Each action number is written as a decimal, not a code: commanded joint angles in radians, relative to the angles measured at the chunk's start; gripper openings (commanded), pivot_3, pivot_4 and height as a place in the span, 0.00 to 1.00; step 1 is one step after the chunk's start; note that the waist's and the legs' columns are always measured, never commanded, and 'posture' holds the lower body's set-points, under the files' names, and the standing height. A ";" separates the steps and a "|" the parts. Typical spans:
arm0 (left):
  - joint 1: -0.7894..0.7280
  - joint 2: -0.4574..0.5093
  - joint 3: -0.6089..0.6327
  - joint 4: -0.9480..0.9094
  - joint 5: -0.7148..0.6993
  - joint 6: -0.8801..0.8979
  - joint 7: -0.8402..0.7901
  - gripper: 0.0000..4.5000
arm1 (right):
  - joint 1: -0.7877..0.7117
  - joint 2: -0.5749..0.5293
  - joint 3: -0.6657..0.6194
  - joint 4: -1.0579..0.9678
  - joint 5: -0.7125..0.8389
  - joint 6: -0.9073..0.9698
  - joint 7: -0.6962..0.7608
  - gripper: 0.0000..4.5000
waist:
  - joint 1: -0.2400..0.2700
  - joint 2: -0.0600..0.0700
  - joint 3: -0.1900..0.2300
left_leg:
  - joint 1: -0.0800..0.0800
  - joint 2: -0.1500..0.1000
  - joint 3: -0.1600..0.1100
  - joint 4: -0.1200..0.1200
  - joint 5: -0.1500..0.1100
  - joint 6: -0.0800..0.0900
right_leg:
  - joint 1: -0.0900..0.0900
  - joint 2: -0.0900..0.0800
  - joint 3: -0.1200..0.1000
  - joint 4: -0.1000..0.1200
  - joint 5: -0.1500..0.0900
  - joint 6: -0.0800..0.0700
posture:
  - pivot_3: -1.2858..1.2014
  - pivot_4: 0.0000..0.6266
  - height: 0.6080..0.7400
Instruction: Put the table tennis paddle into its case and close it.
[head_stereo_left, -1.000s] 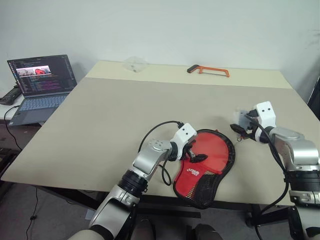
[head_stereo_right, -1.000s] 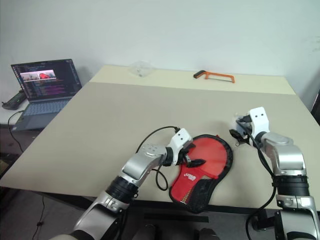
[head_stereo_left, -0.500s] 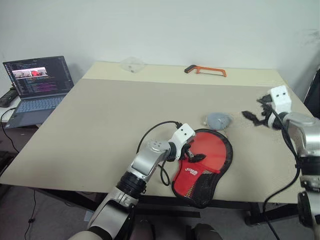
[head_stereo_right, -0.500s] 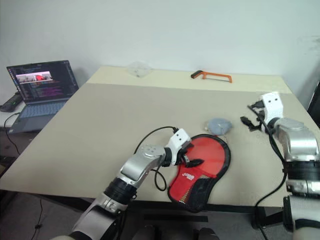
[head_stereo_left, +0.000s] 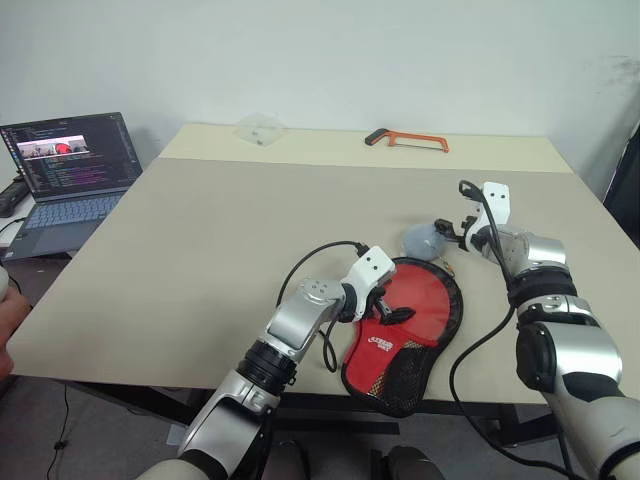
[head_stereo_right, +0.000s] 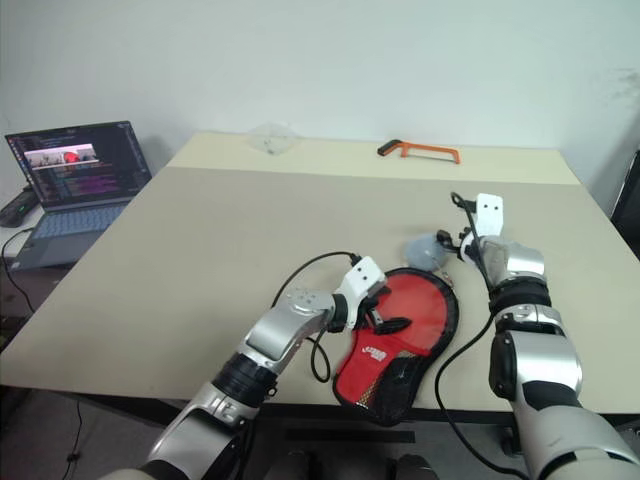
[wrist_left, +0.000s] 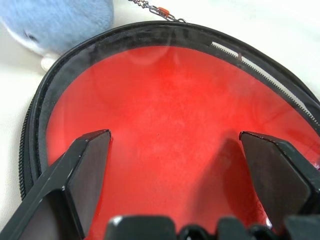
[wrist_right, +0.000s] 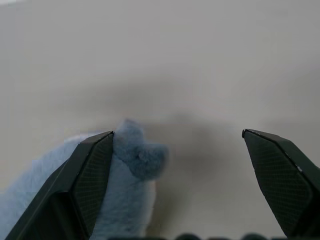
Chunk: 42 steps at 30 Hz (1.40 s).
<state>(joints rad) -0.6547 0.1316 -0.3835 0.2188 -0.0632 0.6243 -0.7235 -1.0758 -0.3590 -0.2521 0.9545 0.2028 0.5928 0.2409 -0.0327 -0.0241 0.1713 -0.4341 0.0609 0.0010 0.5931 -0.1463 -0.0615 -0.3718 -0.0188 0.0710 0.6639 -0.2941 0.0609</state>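
Observation:
The case (head_stereo_left: 402, 325) lies closed, or nearly so, near the table's front edge, with a black zipper rim (wrist_left: 150, 31), a red front, a white logo and a black mesh panel. I cannot tell the table tennis paddle apart from the round red surface (wrist_left: 170, 100) inside the rim, and no handle shows. My left gripper (head_stereo_left: 391, 306) hangs open just over that red surface with nothing between its fingers. My right gripper (head_stereo_left: 453, 231) is open beside a blue plush toy (head_stereo_left: 420, 240) that lies just past the case's far rim. The toy (wrist_right: 132, 170) sits against the gripper's one finger.
An orange hacksaw (head_stereo_left: 406, 139) and a clear plastic piece (head_stereo_left: 260, 127) lie at the table's far edge. An open laptop (head_stereo_left: 70, 165) stands on a lower surface to the left. A black cable loops from my left wrist over the tabletop (head_stereo_left: 250, 220).
My right gripper swung out to the right, away from the blue plush toy, then came back left to it. The left gripper and the case stayed put. The view shifted slightly.

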 joint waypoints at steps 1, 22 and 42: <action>0.049 0.016 -0.022 0.037 0.016 0.061 0.007 1.00 | -0.021 0.013 -0.003 -0.002 0.012 0.015 0.006 1.00 | -0.001 0.000 0.000 | 0.000 0.000 0.000 0.000 0.000 0.000 | 0.000 0.000 0.000 0.000 0.000 0.000 | 0.52 0.24 1.00; -0.073 -0.015 -0.021 -0.030 -0.054 0.089 -0.100 1.00 | 0.050 0.081 0.028 -0.232 0.064 0.248 0.031 1.00 | -0.002 0.001 -0.001 | -0.001 0.001 0.000 -0.001 0.000 0.000 | -0.002 0.001 0.000 0.000 0.000 -0.001 | 0.52 0.24 1.00; 0.081 0.540 0.100 -0.375 -0.192 0.086 -0.413 1.00 | 0.433 -0.167 -0.014 -0.957 0.263 0.814 0.132 1.00 | -0.001 0.003 0.003 | -0.017 0.002 -0.001 -0.002 0.000 0.000 | -0.019 0.002 -0.001 0.003 -0.003 -0.004 | 0.52 0.24 1.00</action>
<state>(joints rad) -0.5678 0.6678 -0.3094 -0.1469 -0.2457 0.7316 -1.1307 -0.6419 -0.5289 -0.2582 0.0409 0.4618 1.4086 0.3861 -0.0333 -0.0213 0.1741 -0.4509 0.0631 0.0005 0.5918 -0.1465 -0.0616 -0.3903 -0.0169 0.0701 0.6673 -0.2967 0.0569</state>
